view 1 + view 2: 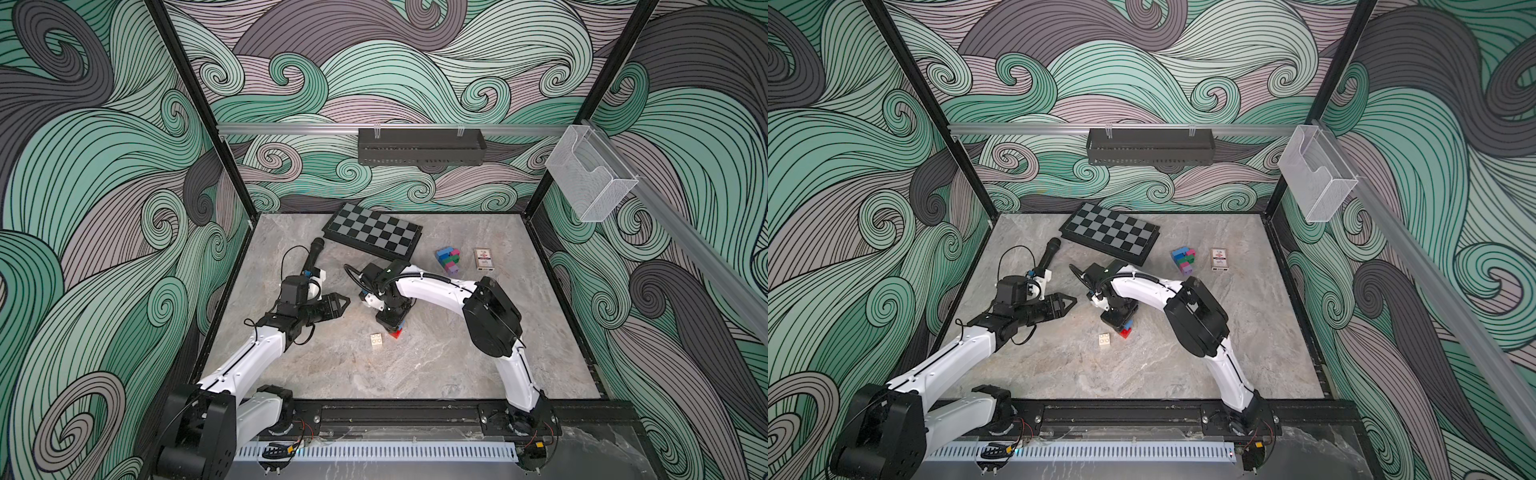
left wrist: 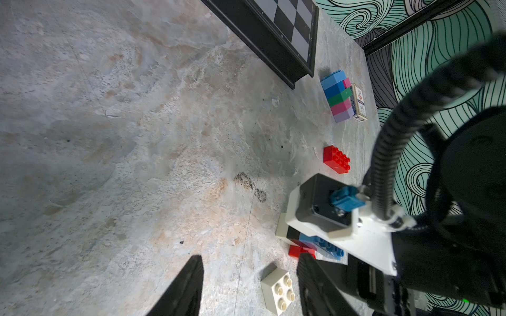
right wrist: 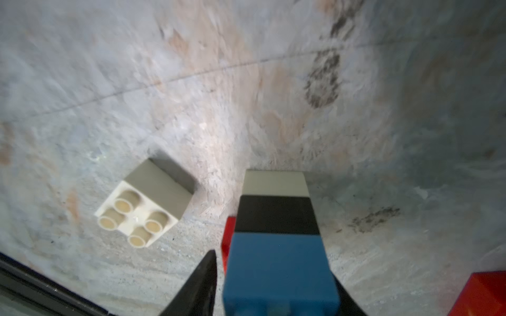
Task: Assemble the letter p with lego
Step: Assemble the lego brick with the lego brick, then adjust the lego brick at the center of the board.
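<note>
Blue brick (image 3: 279,270) between right fingers (image 3: 197,290) — loose?

Cream square brick (image 3: 138,216), studs up, lies alone; cream-black-blue stack (image 3: 276,240) just beside it — multicoloured cluster (image 1: 449,262) well apart.

The chessboard (image 1: 372,232) is lying at the far middle, a microphone (image 1: 312,253) left of it, a brick cluster (image 1: 449,262) and card box (image 1: 483,259) to its right; nearer, a loose brick (image 1: 377,340) is sitting just left of a brick stack (image 1: 397,332).
</note>
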`<state>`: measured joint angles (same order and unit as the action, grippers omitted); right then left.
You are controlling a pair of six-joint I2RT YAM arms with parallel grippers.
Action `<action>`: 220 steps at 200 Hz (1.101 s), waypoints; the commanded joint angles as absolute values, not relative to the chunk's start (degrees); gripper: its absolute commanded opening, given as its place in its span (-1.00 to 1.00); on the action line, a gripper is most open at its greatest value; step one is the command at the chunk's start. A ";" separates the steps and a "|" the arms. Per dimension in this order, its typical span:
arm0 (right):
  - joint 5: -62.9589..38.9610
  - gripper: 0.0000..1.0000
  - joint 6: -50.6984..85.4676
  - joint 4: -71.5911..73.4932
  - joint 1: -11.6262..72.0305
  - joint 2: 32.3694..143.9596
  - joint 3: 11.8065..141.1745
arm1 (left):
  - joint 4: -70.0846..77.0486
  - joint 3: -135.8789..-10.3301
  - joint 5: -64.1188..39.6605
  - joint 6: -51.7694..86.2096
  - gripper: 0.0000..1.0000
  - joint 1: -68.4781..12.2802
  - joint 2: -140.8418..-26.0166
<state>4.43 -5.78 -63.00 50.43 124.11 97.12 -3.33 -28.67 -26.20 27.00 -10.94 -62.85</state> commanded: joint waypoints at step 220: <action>6.85 0.25 2.75 -51.06 51.94 115.83 84.60 | -4.90 -28.69 -25.05 25.48 0.13 -10.55 -60.47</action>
<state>5.93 0.40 -54.98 51.27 116.57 86.06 -3.90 -28.67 -25.71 26.41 -10.94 -61.12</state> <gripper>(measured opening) 0.641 0.562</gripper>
